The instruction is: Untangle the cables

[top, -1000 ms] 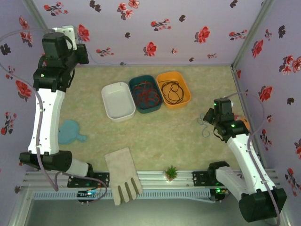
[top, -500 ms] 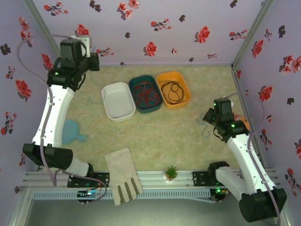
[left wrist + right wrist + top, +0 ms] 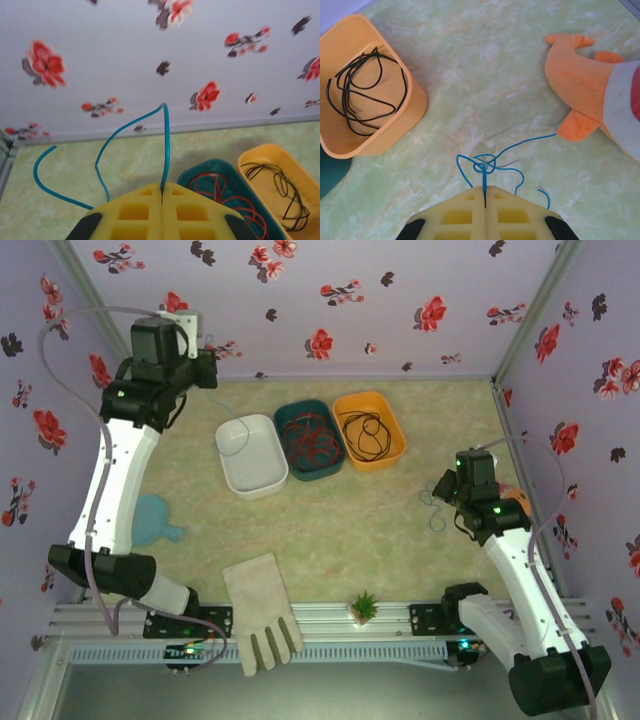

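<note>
My left gripper (image 3: pixel 162 188) is shut on a blue cable (image 3: pixel 165 140) that rises from the fingertips and loops off to the left. It hangs high near the back wall (image 3: pixel 210 371), beside the white bin (image 3: pixel 255 468). My right gripper (image 3: pixel 484 189) is shut on a knotted blue cable (image 3: pixel 485 164) lying on the table at the right (image 3: pixel 433 512). A red cable (image 3: pixel 312 438) is coiled in the teal bin (image 3: pixel 300 405). In the orange bin (image 3: pixel 365 396) sits a coiled black cable (image 3: pixel 366 432).
An orange plush toy (image 3: pixel 600 90) lies right of the right gripper. A beige glove (image 3: pixel 262 615), a small green plant (image 3: pixel 364 607) and a light blue toy (image 3: pixel 150 520) lie toward the near edge. Flowered walls enclose the table.
The left arm has swung slightly down and to the right, toward the white bin, carrying its blue cable. The right arm has barely moved.
</note>
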Motion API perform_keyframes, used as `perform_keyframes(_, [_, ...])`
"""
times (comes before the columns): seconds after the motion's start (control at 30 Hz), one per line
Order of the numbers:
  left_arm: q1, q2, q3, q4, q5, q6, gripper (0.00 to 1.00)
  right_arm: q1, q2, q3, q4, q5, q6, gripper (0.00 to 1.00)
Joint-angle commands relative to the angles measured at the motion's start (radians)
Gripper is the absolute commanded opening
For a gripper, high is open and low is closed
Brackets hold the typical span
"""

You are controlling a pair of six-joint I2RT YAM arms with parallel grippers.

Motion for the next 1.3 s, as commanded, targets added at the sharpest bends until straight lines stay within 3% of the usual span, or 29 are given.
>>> perform_keyframes(0.0, [-0.024,0.03,0.09,-0.059,-0.013,0.055,0.0,0.009,-0.007,0.005,0.001,0.001,0.016,0.0])
perform_keyframes(0.23, [-0.058,0.055,0.115,-0.07,-0.044,0.07,0.0,0.01,-0.009,0.005,-0.004,0.005,0.019,0.0])
perform_keyframes(0.77, [-0.057,-0.045,-0.296,0.096,-0.042,-0.057,0.0,0.011,-0.006,0.003,0.006,0.009,0.022,0.0])
perform_keyframes(1.27, [-0.059,0.044,-0.527,0.142,0.03,-0.132,0.0,0.01,0.003,0.02,-0.011,0.003,0.028,0.0])
